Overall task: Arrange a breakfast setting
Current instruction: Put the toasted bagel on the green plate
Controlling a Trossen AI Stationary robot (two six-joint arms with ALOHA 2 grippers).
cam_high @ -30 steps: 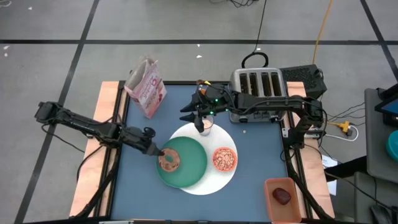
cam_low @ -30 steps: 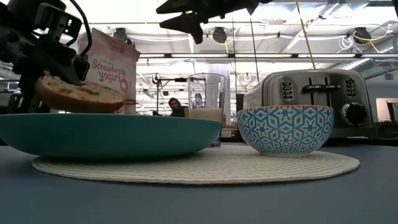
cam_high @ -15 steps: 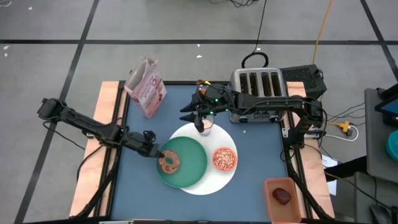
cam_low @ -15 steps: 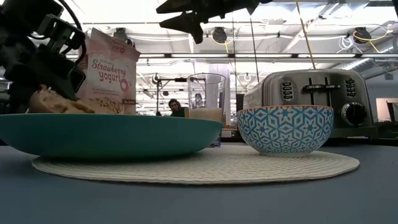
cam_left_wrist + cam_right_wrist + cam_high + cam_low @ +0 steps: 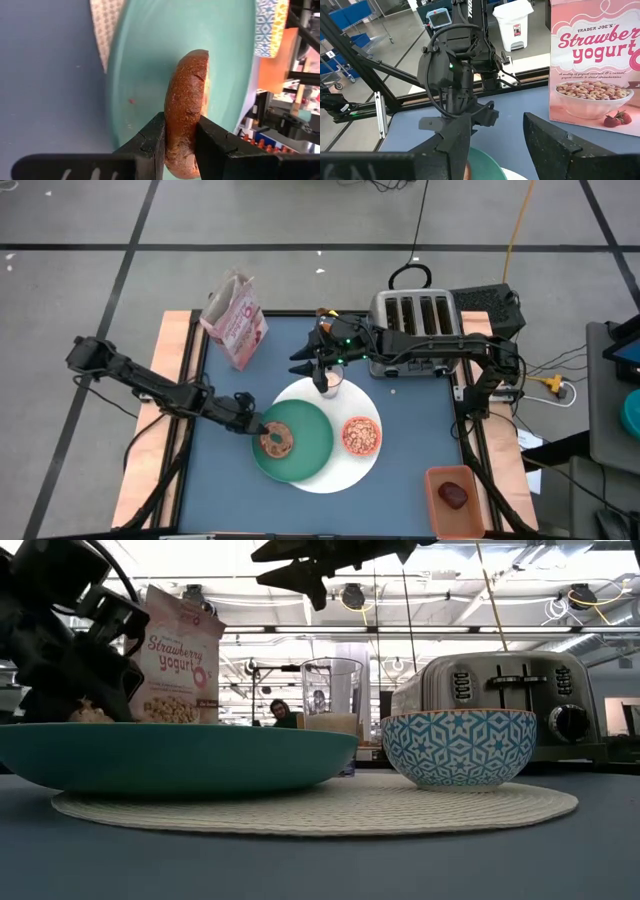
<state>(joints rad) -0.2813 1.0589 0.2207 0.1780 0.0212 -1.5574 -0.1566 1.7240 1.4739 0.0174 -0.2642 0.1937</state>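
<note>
1. Left gripper: clamped on a browned bagel half, low over the green plate; bagel resting on or just above the plate's near-left part, contact not certain.
2. Right gripper: fingers apart, holding nothing, hovering above the glass of milk at the far rim of the white round plate.
3. Green plate: seated on the white round plate, left of centre.
4. Small bowl: filled with cereal, set on the white round plate, just right of the green plate; blue-patterned outside in the low view.
5. Pink cereal bag: upright at the far left of the worktop, well apart from the plates.
6. Toaster: far right, untouched.
7. Step in hand, judged: setting the bagel down on the green plate.
8. Next move, judged: opening of the left fingers once the bagel sat flat, then a straight lift clear without dragging it off-centre.
</note>
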